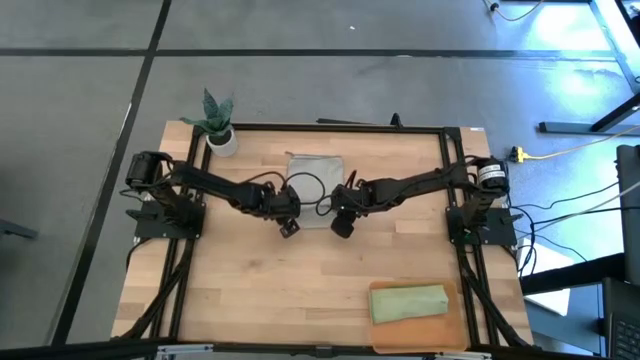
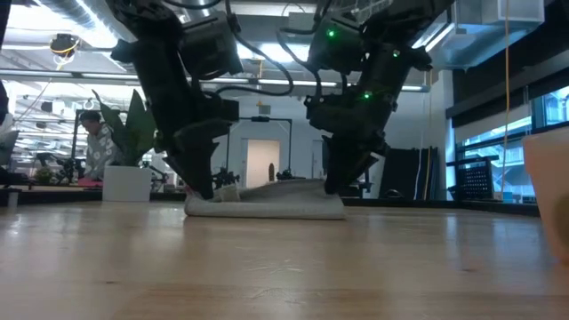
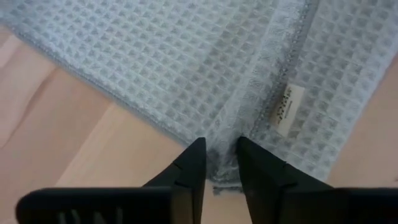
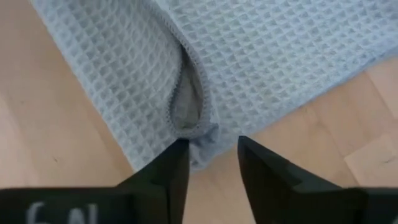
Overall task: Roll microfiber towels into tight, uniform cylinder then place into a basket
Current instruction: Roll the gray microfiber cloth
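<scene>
Left claw (image 3: pixel 219 158) and right claw (image 4: pixel 210 155) parted at grey towel (image 1: pixel 314 170) edge, holding nothing, potted plant (image 1: pixel 218 125) behind, green towel (image 1: pixel 408 303) in basket (image 1: pixel 456 328)

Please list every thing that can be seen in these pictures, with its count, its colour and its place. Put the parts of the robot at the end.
grey towel: one, light grey, folded flat at the middle of the table's far half, between the two claws
green towel: one, sage green, rolled, lying in the basket
basket: one, orange-brown, near right corner of the table
plant pot: one, white, holding a green plant, far left corner of the table
table: one, pale wood with a dark frame
person: one, far off in the room behind the table, seen in the low view
left claw: one, dark, fingers slightly apart at the grey towel's near edge
right claw: one, dark, fingers apart at the grey towel's near edge, not gripping it
</scene>
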{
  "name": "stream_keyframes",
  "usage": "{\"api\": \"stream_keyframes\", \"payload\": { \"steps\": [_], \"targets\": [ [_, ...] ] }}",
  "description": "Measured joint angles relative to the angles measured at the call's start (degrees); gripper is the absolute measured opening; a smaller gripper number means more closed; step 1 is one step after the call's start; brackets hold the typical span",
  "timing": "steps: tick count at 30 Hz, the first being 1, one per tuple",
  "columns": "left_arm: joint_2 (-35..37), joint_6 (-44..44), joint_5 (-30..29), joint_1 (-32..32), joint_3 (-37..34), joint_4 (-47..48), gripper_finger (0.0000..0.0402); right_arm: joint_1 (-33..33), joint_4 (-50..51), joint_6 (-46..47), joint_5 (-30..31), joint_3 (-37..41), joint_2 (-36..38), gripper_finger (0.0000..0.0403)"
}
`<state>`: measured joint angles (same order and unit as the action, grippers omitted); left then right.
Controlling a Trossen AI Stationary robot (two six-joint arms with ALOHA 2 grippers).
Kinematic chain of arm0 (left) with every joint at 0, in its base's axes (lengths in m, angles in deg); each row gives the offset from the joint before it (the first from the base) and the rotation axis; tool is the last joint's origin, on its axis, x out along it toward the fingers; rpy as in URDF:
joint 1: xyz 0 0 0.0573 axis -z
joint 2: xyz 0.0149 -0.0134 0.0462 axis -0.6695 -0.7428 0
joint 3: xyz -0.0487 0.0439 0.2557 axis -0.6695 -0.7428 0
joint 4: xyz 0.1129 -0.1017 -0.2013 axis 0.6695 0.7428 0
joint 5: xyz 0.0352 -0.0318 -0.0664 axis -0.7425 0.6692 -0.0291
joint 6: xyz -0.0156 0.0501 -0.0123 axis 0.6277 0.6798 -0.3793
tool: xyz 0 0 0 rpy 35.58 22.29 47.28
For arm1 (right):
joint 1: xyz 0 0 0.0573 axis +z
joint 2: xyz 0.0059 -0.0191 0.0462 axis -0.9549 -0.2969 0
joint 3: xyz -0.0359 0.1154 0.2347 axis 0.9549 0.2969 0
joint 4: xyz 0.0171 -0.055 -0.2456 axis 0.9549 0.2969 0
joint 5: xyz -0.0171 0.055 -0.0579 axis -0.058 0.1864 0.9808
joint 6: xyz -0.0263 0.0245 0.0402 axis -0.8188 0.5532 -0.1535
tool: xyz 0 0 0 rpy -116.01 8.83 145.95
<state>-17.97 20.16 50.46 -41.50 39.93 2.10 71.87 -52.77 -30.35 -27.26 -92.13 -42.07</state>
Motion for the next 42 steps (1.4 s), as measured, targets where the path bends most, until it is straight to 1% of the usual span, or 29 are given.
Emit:
{"api": "stream_keyframes", "payload": {
  "steps": [2,5,13,15,18,20,23,26,29,32,35,39,42],
  "targets": [
    [0.00,0.03,0.65,-0.46,0.00,0.01,0.0087,-0.35,0.83,-0.17,-0.32,-0.39,0.20,0.0147],
    [0.80,0.01,1.97,-1.32,0.00,0.42,0.0088,-0.71,2.48,-0.19,-0.30,-2.18,0.59,0.0158],
    [6.58,0.06,1.72,-3.87,0.00,2.67,0.0088,-0.59,11.46,-4.59,-0.06,-10.79,0.65,0.0163],
    [8.32,0.58,1.73,-4.06,0.00,4.19,0.0086,0.04,14.42,-6.73,0.00,-12.93,0.65,0.0163],
    [11.14,3.79,1.66,-3.25,0.09,5.56,0.0084,1.88,14.63,-12.71,-1.80,-13.66,0.68,0.0163],
    [12.65,5.88,1.67,-2.07,0.06,7.20,0.0086,3.47,13.10,-17.25,-3.32,-12.39,0.67,0.0163],
    [14.48,7.88,1.67,0.19,0.04,7.49,0.0086,5.52,8.95,-23.93,-3.34,-8.81,0.48,0.0163],
    [14.71,8.23,1.67,2.11,0.09,6.82,0.0083,6.33,0.37,-26.98,-3.85,-4.15,0.45,0.0163],
    [14.47,7.72,1.65,3.76,0.07,6.83,0.0084,6.67,-6.47,-28.26,-4.31,0.73,0.39,0.0163],
    [14.04,7.52,1.69,5.03,0.00,7.03,0.0085,6.76,-11.05,-28.37,-1.92,3.71,0.39,0.0163],
    [14.10,7.49,1.67,6.03,0.00,6.41,0.0083,6.67,-13.43,-28.52,-1.56,6.47,0.39,0.0163],
    [14.10,7.52,1.67,6.95,0.00,5.88,0.0081,5.92,-19.19,-28.58,-1.50,9.75,0.37,0.0163],
    [14.10,7.53,1.67,7.45,0.00,5.74,0.0081,5.10,-21.00,-28.48,-1.50,11.52,-0.18,0.0163]
  ]
}}
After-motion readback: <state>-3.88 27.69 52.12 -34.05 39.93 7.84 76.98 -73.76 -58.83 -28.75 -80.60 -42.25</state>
